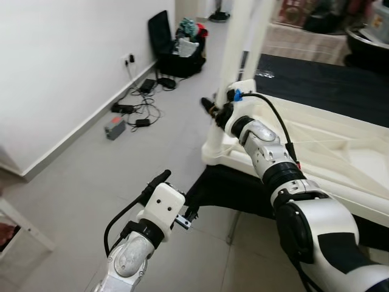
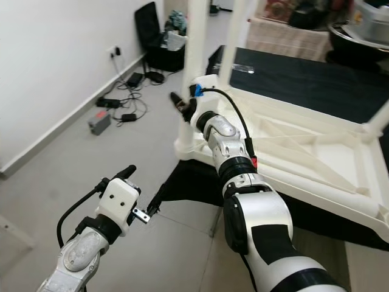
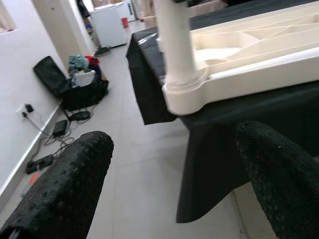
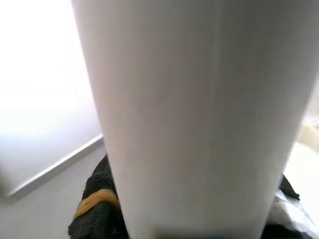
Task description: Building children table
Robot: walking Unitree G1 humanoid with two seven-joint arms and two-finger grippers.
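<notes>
The white plastic children's table [image 1: 340, 152] lies upside down on a black-covered surface [image 1: 328, 85]. Its legs point up. My right gripper [image 1: 214, 111] reaches to the near-left corner leg [image 1: 234, 61] and is shut on it. In the right wrist view the leg [image 4: 199, 109] stands between the black fingers [image 4: 94, 199]. A second leg [image 1: 262, 30] rises just behind. My left gripper [image 1: 180, 194] hovers low over the floor in front of that corner, open and holding nothing. Its wrist view looks at the leg socket [image 3: 187, 94] between the wide-apart fingers [image 3: 75, 179].
Grey tiled floor runs along the white wall on the left. Cables and power adapters [image 1: 137, 106] and a small grey box [image 1: 114, 128] lie by the wall. An open black bag with clothes [image 1: 176, 45] stands further back. A white furniture bar [image 1: 24, 228] is at the near left.
</notes>
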